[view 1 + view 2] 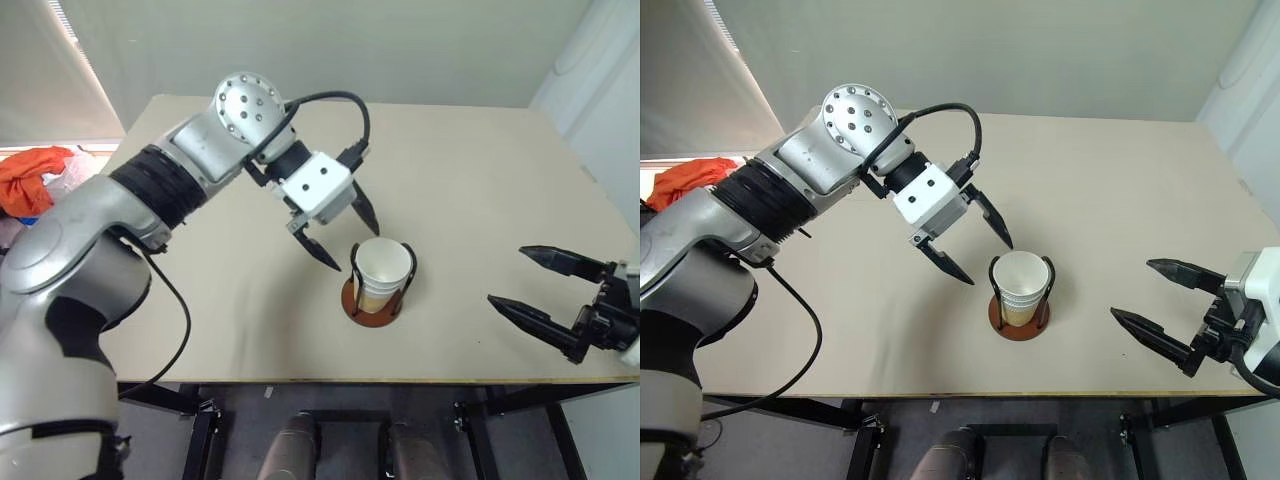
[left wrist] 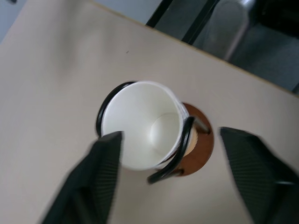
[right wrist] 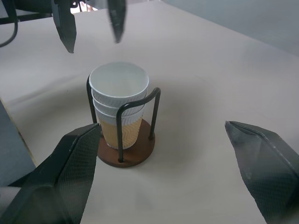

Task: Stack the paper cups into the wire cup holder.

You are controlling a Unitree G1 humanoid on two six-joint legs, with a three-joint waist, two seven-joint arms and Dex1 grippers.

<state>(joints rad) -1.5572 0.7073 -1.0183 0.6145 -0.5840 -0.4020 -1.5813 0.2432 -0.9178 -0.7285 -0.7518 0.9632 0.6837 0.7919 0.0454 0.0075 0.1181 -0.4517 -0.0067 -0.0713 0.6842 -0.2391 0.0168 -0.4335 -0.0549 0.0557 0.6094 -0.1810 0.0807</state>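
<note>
1. Near the front edge of the pale beige counter (image 1: 470,180), the wire cup holder (image 3: 122,156), a round reddish-brown disc with two thin black upright wire loops, stood upright.
2. Inside it sat the paper cups (image 3: 119,91), three white-rimmed cups with a pale yellow-tan ribbed wall, nested one in another between the loops; the top rims rose a little above the wire.
3. Just above and to the robot's left of the stack hung the left claw (image 1: 338,232), pointing steeply downward, its two black fingers spread wide and gripping nothing; in the left wrist view one finger (image 2: 100,177) overlapped the rim of the top cup, though whether it touched could not be told.
4. A black cable (image 1: 940,112) looped from the left arm's silver wrist joint to the white claw housing, above the counter and apart from the cups.
5. Well off to the robot's right, above the counter's right side, the right claw (image 1: 537,285) was held roughly level, pointing toward the holder, its fingers also wide apart and empty.
6. Between the right claw and the holder lay bare counter.
7. Off the counter's far left corner lay a crumpled orange cloth (image 1: 35,175), well apart from everything on the counter.
8. Below the front edge ran the black metal frame (image 1: 200,420) of the counter.
</note>
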